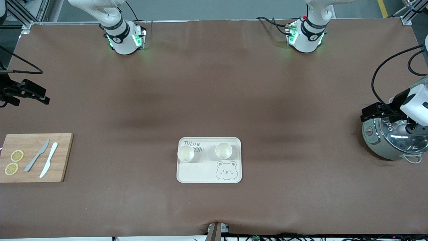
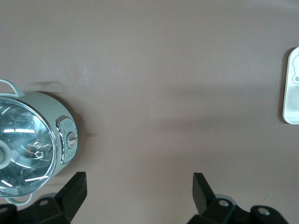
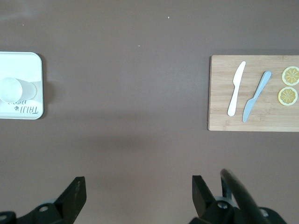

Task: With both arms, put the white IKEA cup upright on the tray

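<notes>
Two white cups standing upright on the cream tray [image 1: 197, 174], mouths up: one cup [image 1: 186, 153] at the tray edge toward the right arm's end of the table, partly covering the "TAIJI BEAR" lettering, the other cup [image 1: 223, 150] beside it toward the left arm's end. Both in the tray half farther from the front camera; bear-face drawing in the nearer half, bare. Tray flat on the brown table [image 1: 214, 83], about midway between the two ends.

Wooden cutting board [image 1: 33, 157] at the right arm's end, well apart from the tray, carrying a grey knife [image 1: 36, 155], a white knife [image 1: 48, 159] just beside it, and two lemon slices [image 1: 14, 162]. Rice cooker [image 1: 391, 139] with a shiny glass lid at the left arm's end.

Right gripper [image 3: 139, 193] up over bare table near the cutting board end, fingers spread wide, nothing between them. Left gripper [image 2: 140, 191] over the table just beside the rice cooker, fingers likewise wide apart and holding nothing. Neither gripper touching a cup or the tray.
</notes>
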Controlling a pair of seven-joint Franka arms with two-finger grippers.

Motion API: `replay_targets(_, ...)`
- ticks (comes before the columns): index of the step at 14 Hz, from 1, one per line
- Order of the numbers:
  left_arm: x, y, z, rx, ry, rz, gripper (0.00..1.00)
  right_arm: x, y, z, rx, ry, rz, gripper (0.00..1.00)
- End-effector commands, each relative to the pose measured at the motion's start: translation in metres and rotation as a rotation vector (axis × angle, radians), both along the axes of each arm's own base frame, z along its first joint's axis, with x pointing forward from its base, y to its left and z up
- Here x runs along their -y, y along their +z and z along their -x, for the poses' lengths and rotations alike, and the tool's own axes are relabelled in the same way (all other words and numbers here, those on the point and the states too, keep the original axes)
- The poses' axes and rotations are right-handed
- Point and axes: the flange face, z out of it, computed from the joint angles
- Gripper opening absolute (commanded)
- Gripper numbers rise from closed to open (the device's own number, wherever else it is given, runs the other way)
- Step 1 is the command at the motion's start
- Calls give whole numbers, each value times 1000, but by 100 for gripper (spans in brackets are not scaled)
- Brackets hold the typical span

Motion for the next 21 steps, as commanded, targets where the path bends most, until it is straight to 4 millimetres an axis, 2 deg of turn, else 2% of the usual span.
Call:
replay_targets(1, 4, 4, -3, 6, -7, 14, 100, -1, 8, 6, -1, -17, 11, 100)
replay_targets(5, 6, 4, -3, 6, -9, 11, 100, 5, 7, 6, -5, -59, 8, 100)
replay_targets(14, 3, 1, -4, 2, -9, -6, 100, -8, 7, 6, -5, -23, 9, 100)
replay_targets(21, 4, 2, -4, 3, -11, -9, 100, -9, 6, 6, -13, -20, 14, 100)
